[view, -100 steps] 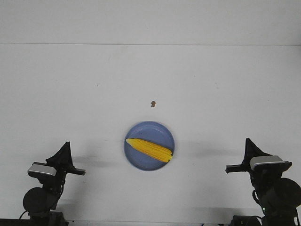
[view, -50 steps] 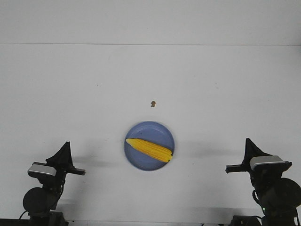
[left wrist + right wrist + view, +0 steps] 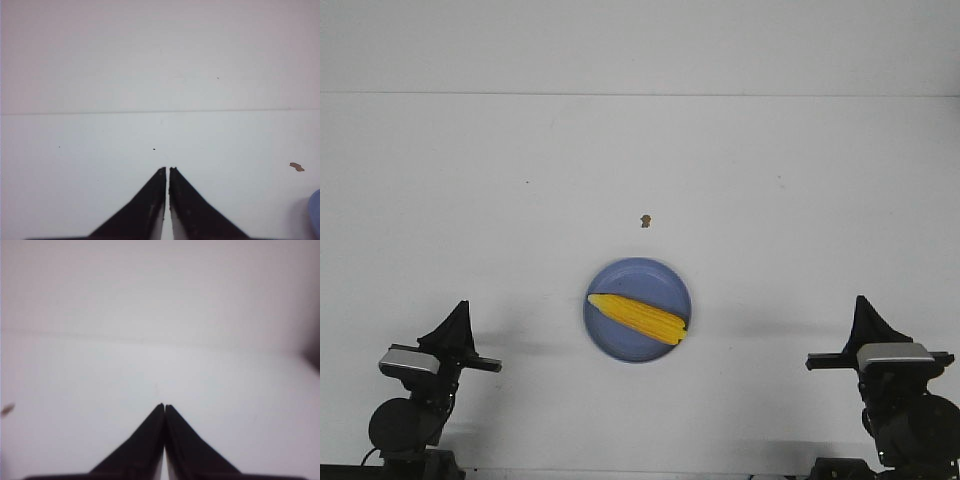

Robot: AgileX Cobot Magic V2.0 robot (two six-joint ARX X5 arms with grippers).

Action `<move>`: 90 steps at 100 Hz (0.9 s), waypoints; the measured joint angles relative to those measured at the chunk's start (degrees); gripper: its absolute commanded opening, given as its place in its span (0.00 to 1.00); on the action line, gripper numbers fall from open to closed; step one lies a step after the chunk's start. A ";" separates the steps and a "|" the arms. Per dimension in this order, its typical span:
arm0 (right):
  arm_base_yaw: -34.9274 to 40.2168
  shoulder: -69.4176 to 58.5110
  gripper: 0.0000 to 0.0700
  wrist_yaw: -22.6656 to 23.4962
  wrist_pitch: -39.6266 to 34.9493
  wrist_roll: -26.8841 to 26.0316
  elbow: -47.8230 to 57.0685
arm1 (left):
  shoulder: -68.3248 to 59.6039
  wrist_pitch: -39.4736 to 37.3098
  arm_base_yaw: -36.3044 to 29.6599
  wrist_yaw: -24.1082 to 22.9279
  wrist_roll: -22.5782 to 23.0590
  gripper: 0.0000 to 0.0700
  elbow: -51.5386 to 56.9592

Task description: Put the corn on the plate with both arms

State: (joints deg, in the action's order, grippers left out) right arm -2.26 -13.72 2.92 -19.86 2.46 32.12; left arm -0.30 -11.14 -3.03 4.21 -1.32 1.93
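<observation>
The yellow corn [image 3: 638,318] lies slantwise on the blue plate [image 3: 650,283] in the middle of the table, its pointed end toward the left. My left gripper [image 3: 461,310] rests near the front left corner, well apart from the plate, with its fingers together and nothing between them. Over at the front right, my right gripper [image 3: 863,303] is also shut and empty. In the left wrist view the left gripper [image 3: 167,169] shows only a hairline slit, and the plate [image 3: 315,214] peeks in at the edge. The right gripper [image 3: 164,406] is fully shut in its wrist view.
A small brown speck [image 3: 645,220] lies on the white table beyond the plate; it also shows in the left wrist view as a speck [image 3: 296,166]. The table's back edge meets a white wall [image 3: 640,45].
The right arm has drawn back a little toward the front right corner. The left arm, plate and corn have not moved.
</observation>
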 measured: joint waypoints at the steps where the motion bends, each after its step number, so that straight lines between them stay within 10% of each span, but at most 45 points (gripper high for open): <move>1: 0.00 0.26 0.00 -0.13 0.48 0.09 -0.22 | 0.00 0.00 0.00 0.00 0.00 0.02 0.00; 90: 0.00 13.60 0.00 -2.64 27.82 -3.32 -31.30 | 0.00 -0.02 0.00 0.00 0.00 0.02 0.00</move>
State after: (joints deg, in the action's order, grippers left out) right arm -2.26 -0.12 0.27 7.97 -0.86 0.82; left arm -0.30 -11.16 -3.03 4.21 -1.32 1.93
